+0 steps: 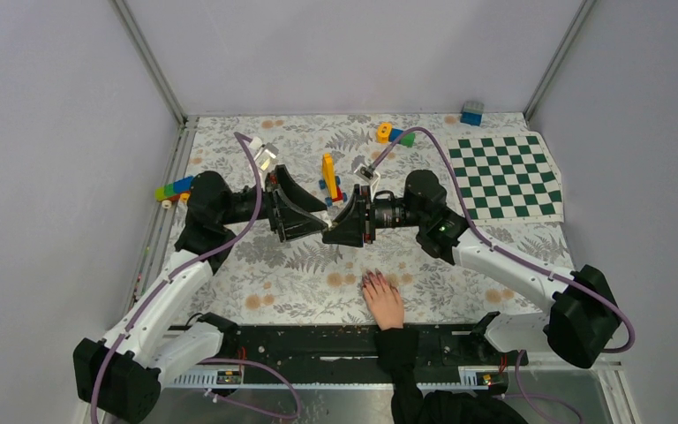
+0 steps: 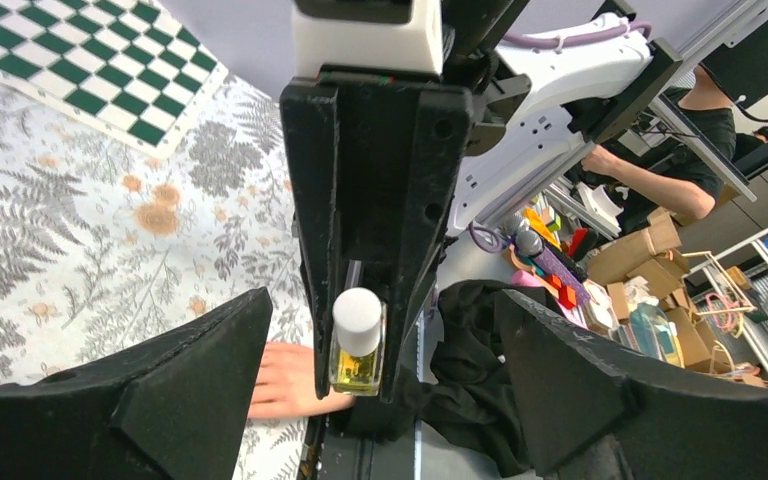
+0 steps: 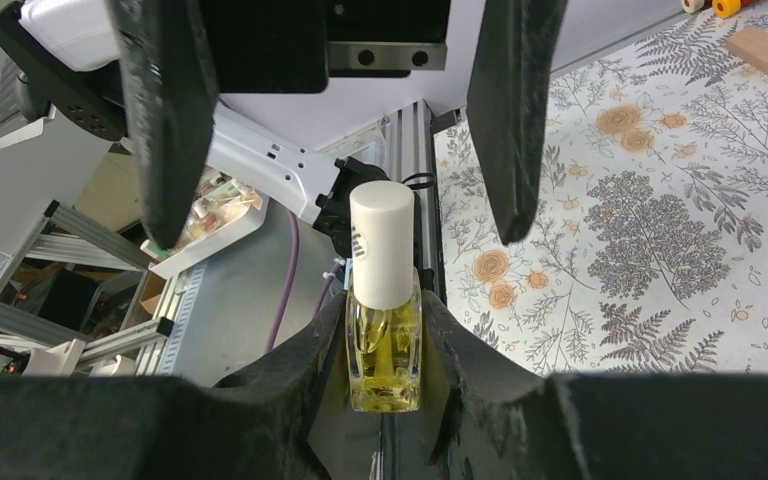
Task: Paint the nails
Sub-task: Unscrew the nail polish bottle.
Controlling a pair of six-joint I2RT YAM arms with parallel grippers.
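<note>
A small glass bottle [image 3: 385,360] of yellow liquid with a white cap [image 3: 382,245] sits clamped between the jaws of my right gripper [image 3: 385,335], cap pointing outward. My left gripper [image 2: 380,300] faces it, open, with one finger on each side of the cap [image 2: 357,320] and not touching it. In the top view the two grippers meet above the middle of the table, left [image 1: 318,219] and right [image 1: 346,225]. A pale hand [image 1: 382,300] in a black sleeve lies flat near the front edge, its dark nails [image 1: 372,277] pointing toward the grippers.
A green and white chequered mat [image 1: 505,177] lies at the back right. Toy bricks stand behind the grippers [image 1: 328,177], at the back [image 1: 393,134], in the far corner [image 1: 471,113] and by the left wall [image 1: 172,188]. A wooden block [image 3: 765,50] lies on the fern-print cloth.
</note>
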